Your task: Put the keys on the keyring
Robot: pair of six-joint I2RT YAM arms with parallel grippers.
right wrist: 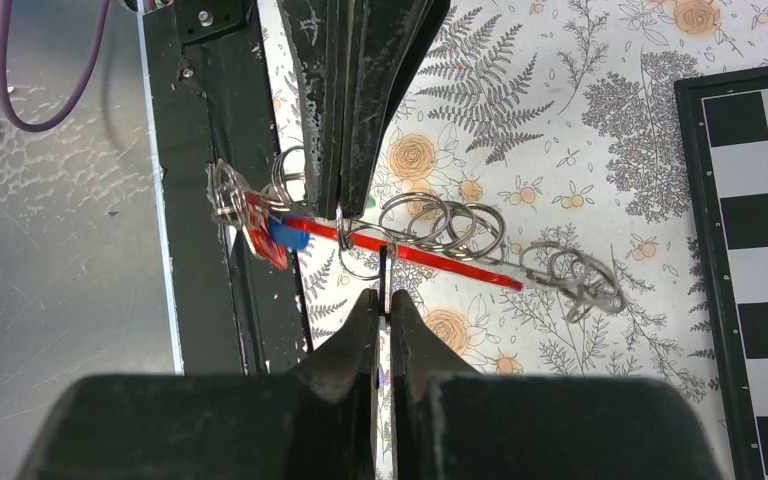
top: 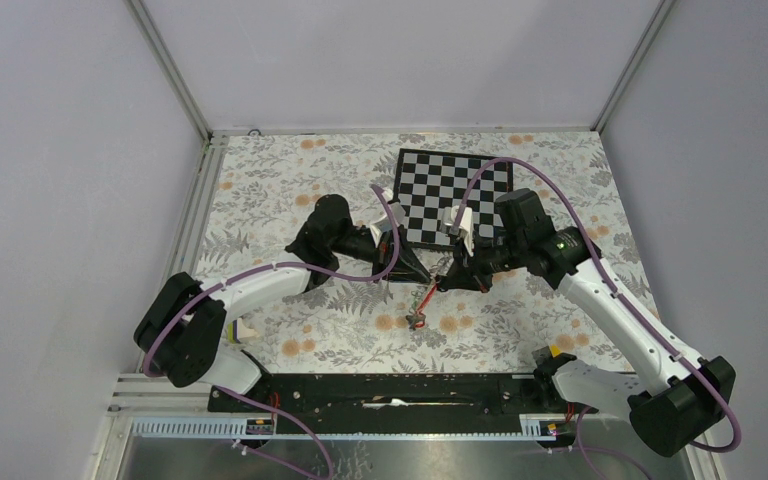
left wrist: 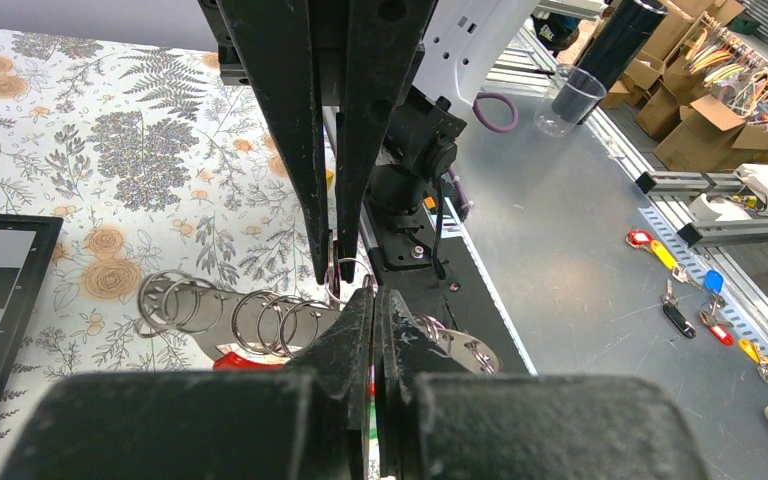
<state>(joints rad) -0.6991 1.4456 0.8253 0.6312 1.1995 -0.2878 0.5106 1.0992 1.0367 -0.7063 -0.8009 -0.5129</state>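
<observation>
Both arms meet above the middle of the floral table. My left gripper (top: 426, 272) (left wrist: 375, 293) is shut; a thin steel keyring shows at its fingertips. My right gripper (top: 446, 279) (right wrist: 384, 293) is shut on a thin steel keyring (right wrist: 361, 256) seen edge-on. That same keyring (left wrist: 352, 274) sits between the two sets of fingertips. A red strip (right wrist: 430, 258) (top: 425, 298) threaded with several more rings hangs below. The blue key (right wrist: 290, 236) and red key (right wrist: 263, 243) cluster at its end.
A checkerboard (top: 455, 195) lies behind the grippers. The black base rail (top: 390, 395) runs along the near edge. Beyond it, spare coloured keys (left wrist: 675, 290) lie on the metal bench, and a clear cup (left wrist: 565, 100) stands there.
</observation>
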